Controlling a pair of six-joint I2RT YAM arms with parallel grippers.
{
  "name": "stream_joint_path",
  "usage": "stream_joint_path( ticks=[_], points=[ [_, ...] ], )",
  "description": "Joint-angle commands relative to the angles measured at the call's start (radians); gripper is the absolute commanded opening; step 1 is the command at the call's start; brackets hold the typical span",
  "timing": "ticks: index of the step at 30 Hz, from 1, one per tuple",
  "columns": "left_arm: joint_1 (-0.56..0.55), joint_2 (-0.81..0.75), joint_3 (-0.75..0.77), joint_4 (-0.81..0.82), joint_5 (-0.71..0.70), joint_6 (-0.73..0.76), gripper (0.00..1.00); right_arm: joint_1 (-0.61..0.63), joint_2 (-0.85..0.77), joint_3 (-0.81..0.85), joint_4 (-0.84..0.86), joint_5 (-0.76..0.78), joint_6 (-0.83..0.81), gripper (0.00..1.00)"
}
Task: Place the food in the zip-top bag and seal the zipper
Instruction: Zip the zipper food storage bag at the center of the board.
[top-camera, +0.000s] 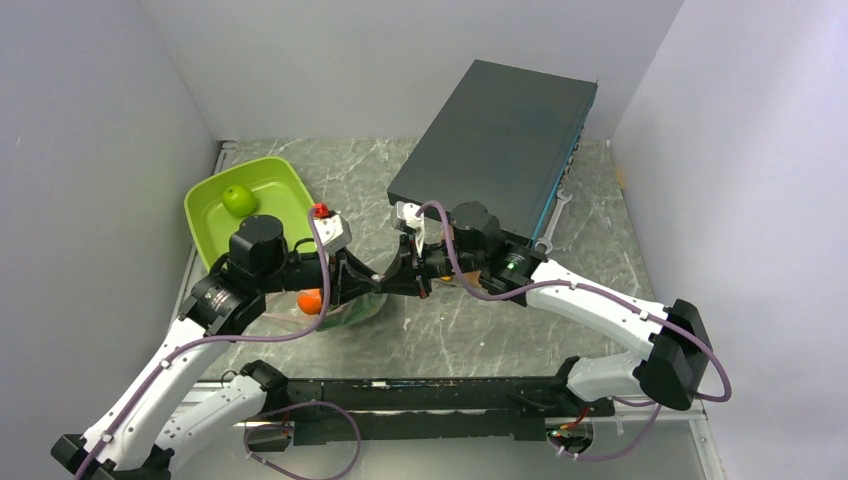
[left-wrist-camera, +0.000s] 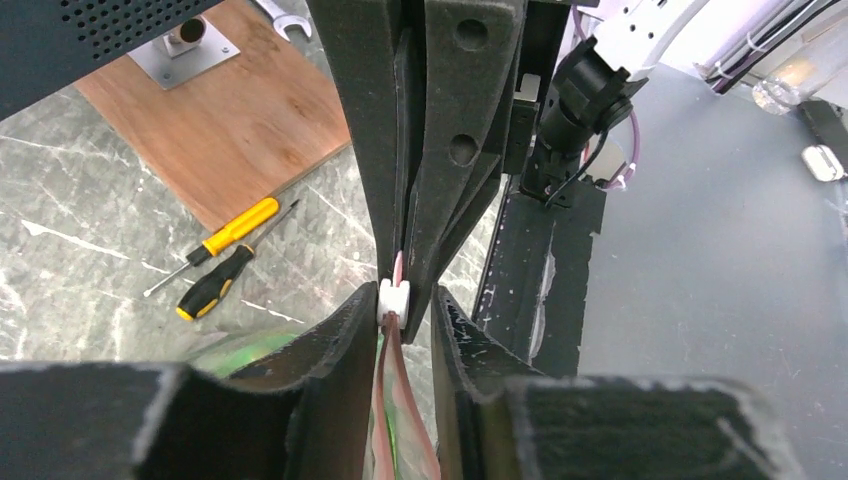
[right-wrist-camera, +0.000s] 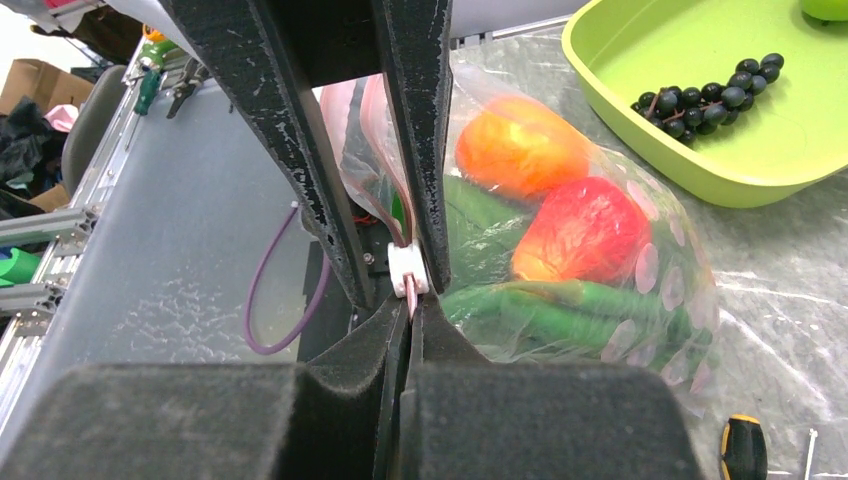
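The zip-top bag lies between my grippers and also shows in the top view. It holds an orange fruit, a red fruit and leafy greens. My right gripper is shut on the pink zipper strip just beside the white slider. My left gripper faces it with its jaws narrowly apart around the slider and the strip, which runs unjoined between them. Black grapes and a green apple lie in the lime-green tray.
A large black box stands at the back right, with a wrench beside it. In the left wrist view, a wooden board and two screwdrivers lie on the marble table. The two grippers meet tip to tip.
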Motion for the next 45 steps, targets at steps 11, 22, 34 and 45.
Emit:
stream_joint_path(
  ticks=[11,22,34,45],
  points=[
    [0.0,-0.012,0.009,0.081,0.087,-0.01,0.09,-0.005,-0.03,0.006,0.05,-0.021,-0.003,0.0],
    [-0.001,-0.143,-0.052,0.038,-0.08,0.046,0.0,-0.031,-0.191,-0.144,0.11,0.288,0.115,0.0],
    [-0.001,-0.324,-0.082,-0.167,-0.308,0.078,0.0,-0.126,-0.485,-0.286,-0.048,0.666,0.162,0.0],
    [-0.001,-0.457,-0.098,-0.222,-0.383,0.074,0.0,-0.138,-0.605,-0.235,-0.223,0.755,0.148,0.0]
  ],
)
